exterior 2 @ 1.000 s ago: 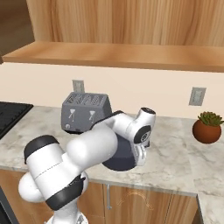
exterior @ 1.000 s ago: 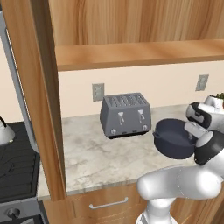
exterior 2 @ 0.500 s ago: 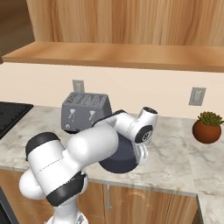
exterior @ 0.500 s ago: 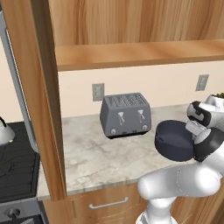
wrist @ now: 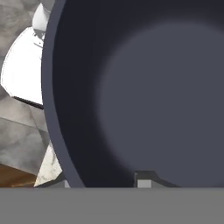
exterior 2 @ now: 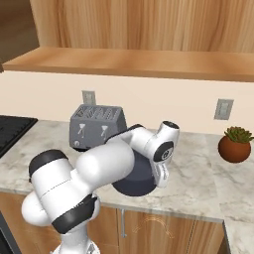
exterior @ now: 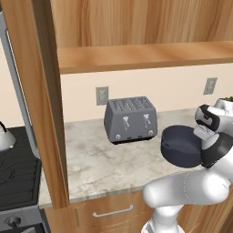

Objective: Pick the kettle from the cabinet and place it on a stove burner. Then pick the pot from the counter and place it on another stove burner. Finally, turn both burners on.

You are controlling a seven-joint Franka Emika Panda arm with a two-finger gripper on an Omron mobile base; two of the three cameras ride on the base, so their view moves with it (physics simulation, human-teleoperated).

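1. The pot [exterior: 181, 145] is seen on the counter [exterior: 104, 159], right of the toaster [exterior: 130, 119] and near the counter's front edge.
2. In the right base view the pot [exterior 2: 133, 176] is largely hidden behind the arm, with its lower side showing just below the arm.
3. The gripper [exterior 2: 161, 179] is lowered at the pot's right side, pointing down over its rim.
4. In the hand view the pot's [wrist: 144, 92] dark inside is looked into from close above, and its rim runs down the left side.
5. One fingertip [wrist: 143, 178] is seen inside the pot at the bottom of that view, with a gap between it and the rim; the other is not made out.
6. Whether the jaws are closed on the rim cannot be told.
7. The kettle [exterior: 3, 136] is seen at the far left on the stove [exterior: 16, 175], well apart from the gripper.
8. A plant [exterior 2: 234, 145] stands on the counter to the right of the pot.
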